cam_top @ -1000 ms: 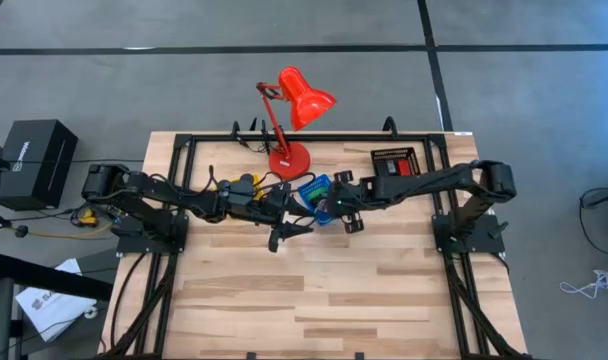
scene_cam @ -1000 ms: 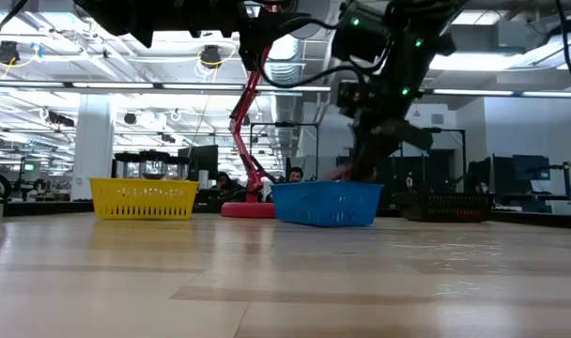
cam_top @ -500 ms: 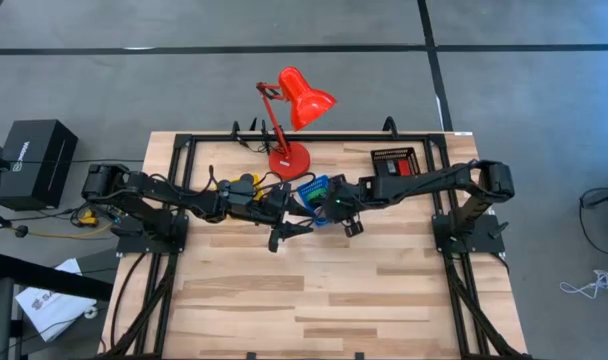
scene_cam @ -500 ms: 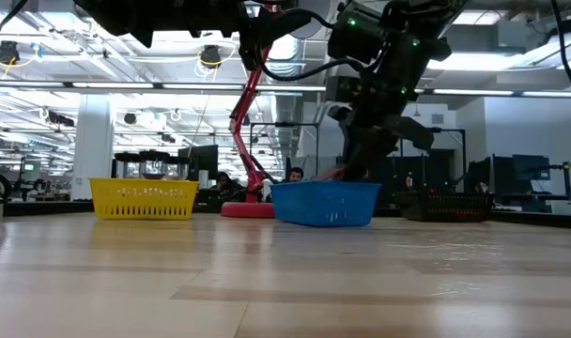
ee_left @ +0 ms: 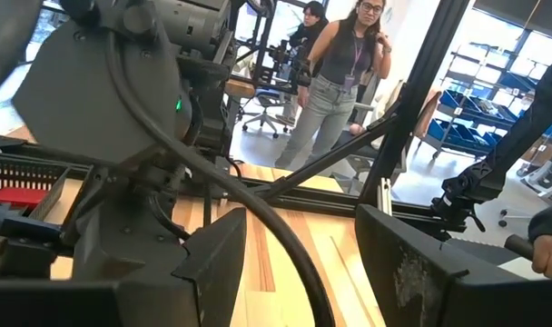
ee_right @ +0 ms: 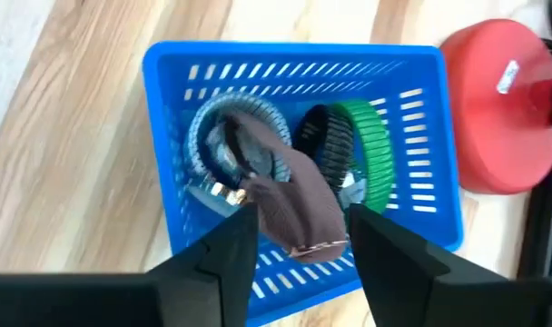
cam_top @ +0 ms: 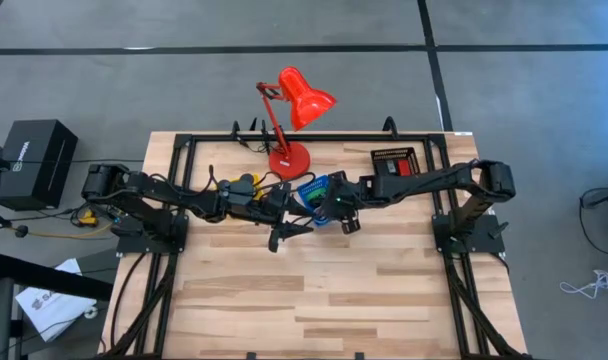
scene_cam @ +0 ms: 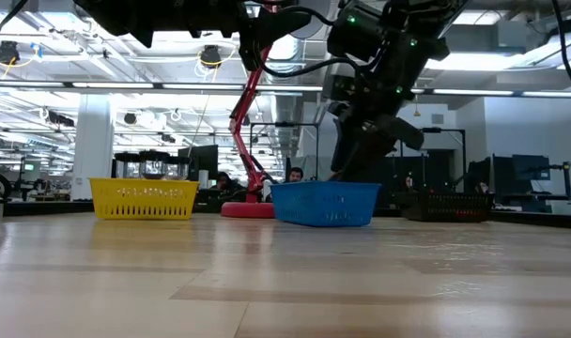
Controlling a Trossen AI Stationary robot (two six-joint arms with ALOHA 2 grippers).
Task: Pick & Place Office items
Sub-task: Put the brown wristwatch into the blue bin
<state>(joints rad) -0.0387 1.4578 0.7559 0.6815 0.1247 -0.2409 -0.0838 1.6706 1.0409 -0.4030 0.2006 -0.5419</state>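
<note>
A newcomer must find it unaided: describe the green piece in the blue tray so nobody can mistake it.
Start at the red desk lamp at the table's back edge; the blue mesh tray sits just in front of its round base. Inside, the green piece is a ribbed ring standing on edge beside a similar black ring. It is the only bright green thing there, unlike the brown strap and silvery ring.

Wooden table [cam_top: 314,290] bears yellow tray [scene_cam: 145,198]; blue tray [scene_cam: 325,203]; black tray [cam_top: 394,160]; lamp base [cam_top: 289,160].
</note>
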